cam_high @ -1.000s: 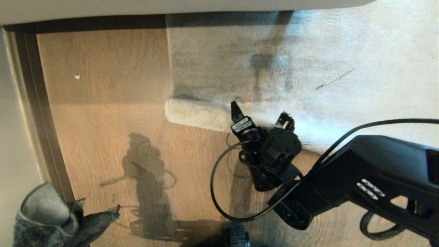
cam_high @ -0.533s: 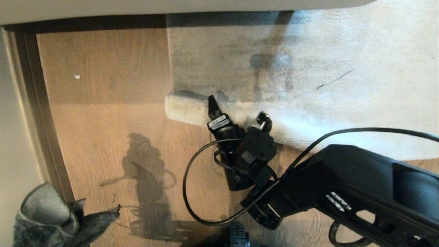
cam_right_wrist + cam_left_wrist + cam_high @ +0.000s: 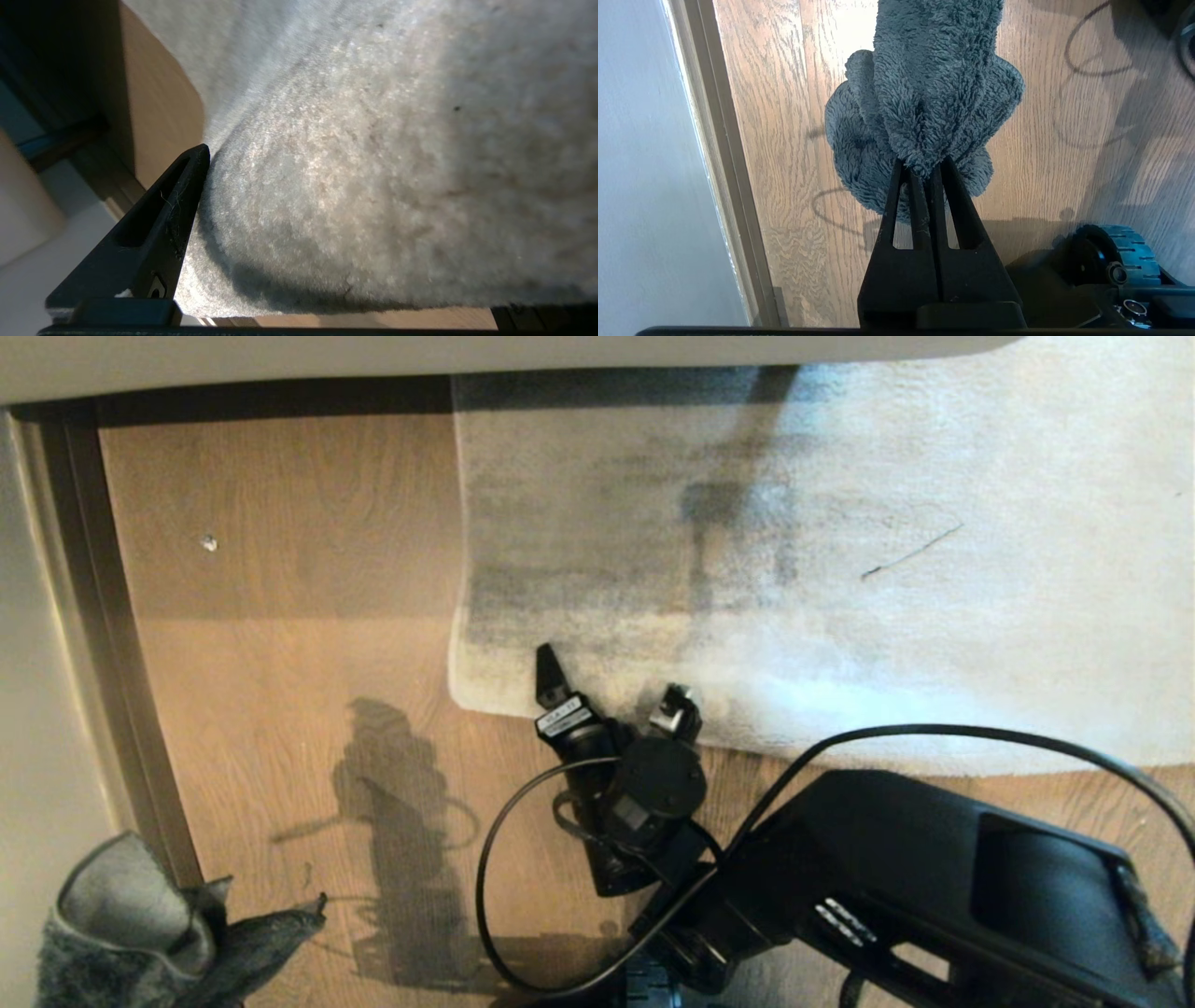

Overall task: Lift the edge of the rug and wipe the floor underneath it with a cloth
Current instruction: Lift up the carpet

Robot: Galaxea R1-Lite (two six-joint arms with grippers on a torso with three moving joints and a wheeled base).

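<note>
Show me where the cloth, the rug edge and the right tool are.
cloth [image 3: 934, 93], left wrist view, fluffy middle of the bunch.
rug edge [image 3: 495, 695], head view, front border near the corner.
right tool [image 3: 611, 686], head view, midway between its fingertips.

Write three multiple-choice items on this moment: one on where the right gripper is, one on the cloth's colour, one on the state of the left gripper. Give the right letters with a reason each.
1. Where is the right gripper?
A. at the near border of the rug edge, close to the corner
B. over the bare floor beside the wall
C. out of the head view

2. What colour is the cloth?
A. bright yellow
B. dark grey
C. white

3. What is the state of the left gripper?
A. wide open and empty
B. shut on the cloth
C. shut on the rug

Answers:
1 A, since its fingers sit spread at the rug's border in the head view.
2 B, since the fluffy pile shows dark grey in the left wrist view.
3 B, since the closed fingers pinch a bunch of the cloth above the floor.
</note>
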